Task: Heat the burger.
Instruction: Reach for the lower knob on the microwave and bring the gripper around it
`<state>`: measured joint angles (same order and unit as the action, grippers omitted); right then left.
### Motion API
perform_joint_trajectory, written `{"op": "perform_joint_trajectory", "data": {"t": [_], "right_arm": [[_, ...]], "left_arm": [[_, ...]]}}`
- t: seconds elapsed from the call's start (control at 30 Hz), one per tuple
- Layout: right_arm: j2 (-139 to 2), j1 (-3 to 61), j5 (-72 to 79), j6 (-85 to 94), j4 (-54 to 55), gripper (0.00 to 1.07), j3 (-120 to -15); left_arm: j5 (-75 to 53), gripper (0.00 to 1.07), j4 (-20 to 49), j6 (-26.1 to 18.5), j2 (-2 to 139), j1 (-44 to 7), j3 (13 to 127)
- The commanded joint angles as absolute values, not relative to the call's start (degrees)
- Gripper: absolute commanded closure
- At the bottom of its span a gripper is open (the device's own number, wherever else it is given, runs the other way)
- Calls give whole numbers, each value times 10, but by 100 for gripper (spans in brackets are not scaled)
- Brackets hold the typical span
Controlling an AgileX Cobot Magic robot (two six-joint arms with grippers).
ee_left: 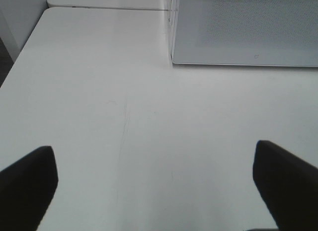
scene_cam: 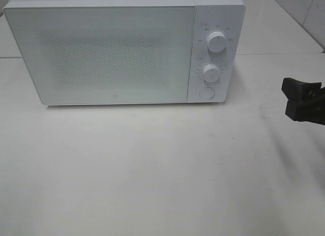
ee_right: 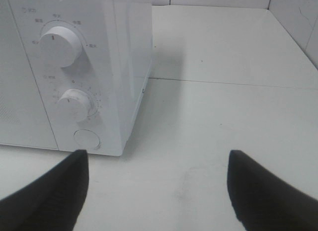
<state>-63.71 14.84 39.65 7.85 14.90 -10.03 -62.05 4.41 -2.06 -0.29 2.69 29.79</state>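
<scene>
Closest to me, the left tool (ee_left: 154, 147) hangs over bare bench (ee_left: 99, 92), its two dark fingers (ee_left: 27, 186) spread wide with nothing between them. It is out of the high camera's frame, so only its own camera shows it. Ahead of it and off to one side is the lower corner of the microwave (ee_left: 238, 37), with a bench seam (ee_left: 114, 8) running beyond.

The right tool (scene_cam: 297, 99) hovers above the bench (scene_cam: 152, 170) beside the microwave's control end, cut off by the frame edge. Its fingers (ee_right: 49, 196) also stand apart and empty. Just ahead of it are the round button (ee_right: 86, 139), the lower dial (ee_right: 74, 104) and, above that, the upper dial (ee_right: 58, 42). The print around both dials is too small to read.

The microwave (scene_cam: 218, 7) faces forward with its door (scene_cam: 101, 53) shut. The pane is frosted and glaring, so nothing inside can be made out. The burger appears in none of the views. I cannot tell where it is or which way it points.

The bench is plain, glossy white, lightly scuffed. Behind it, past the right tool, is a pale tiled wall (scene_cam: 304, 12).
</scene>
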Motion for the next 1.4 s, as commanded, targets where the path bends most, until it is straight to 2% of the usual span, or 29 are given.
{"op": "perform_joint_trajectory", "data": {"t": [0.03,0.27,0.43,0.57,0.77,1.1,1.4], "right_arm": [[-635,183,423,133,206,32,-96],[-635,276,482,215,341,32,-96],[-662,320,519,246,390,32,-96],[-732,385,587,248,444,32,-101],[-812,443,637,248,499,32,-144],[-916,472,655,248,533,32,-221],[-971,473,667,248,538,32,-270]], "left_arm": [[-614,6,44,-16,-15,29,296],[-614,6,44,-16,-15,29,296],[-614,6,44,-16,-15,29,296],[-614,6,44,-16,-15,29,296],[-614,6,44,-16,-15,29,296],[-614,6,44,-16,-15,29,296],[-614,6,44,-16,-15,29,296]]}}
